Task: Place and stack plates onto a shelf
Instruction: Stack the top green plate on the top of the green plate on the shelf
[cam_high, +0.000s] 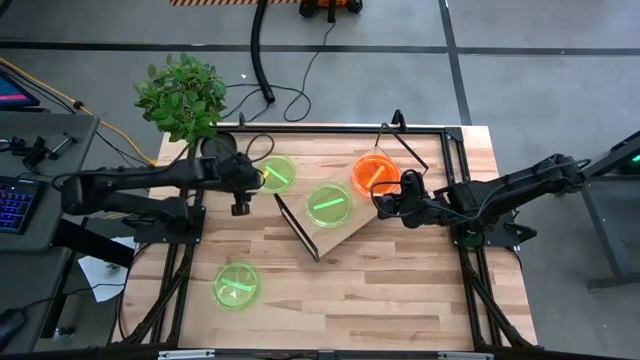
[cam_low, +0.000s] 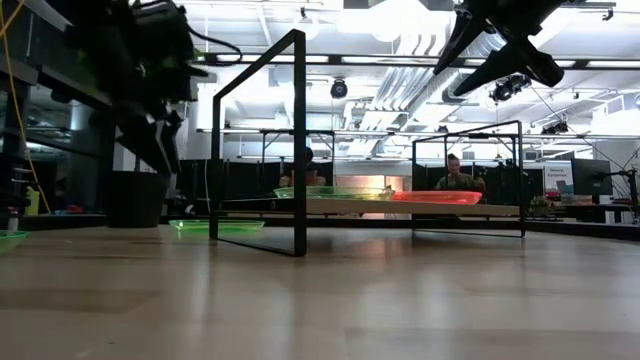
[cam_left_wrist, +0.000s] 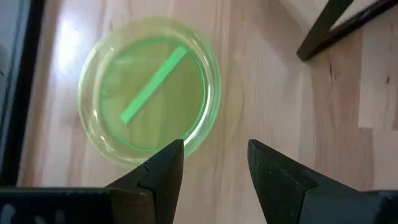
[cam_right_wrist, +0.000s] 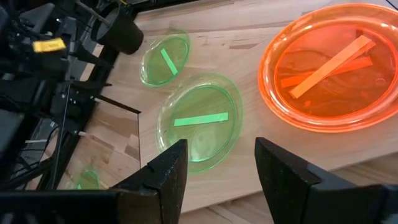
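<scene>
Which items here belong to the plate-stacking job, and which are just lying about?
Job: shelf; orange plates on it; green plate on it; green plate under left gripper; green plate near front.
Bystanders: potted plant; keyboard.

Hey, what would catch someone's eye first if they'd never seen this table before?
Probably the neon orange plates, stacked at one end of the shelf, with a green plate beside them on the same board. Two more green plates lie on the tabletop: one under the open left end effector, another alone near the front edge.
</scene>
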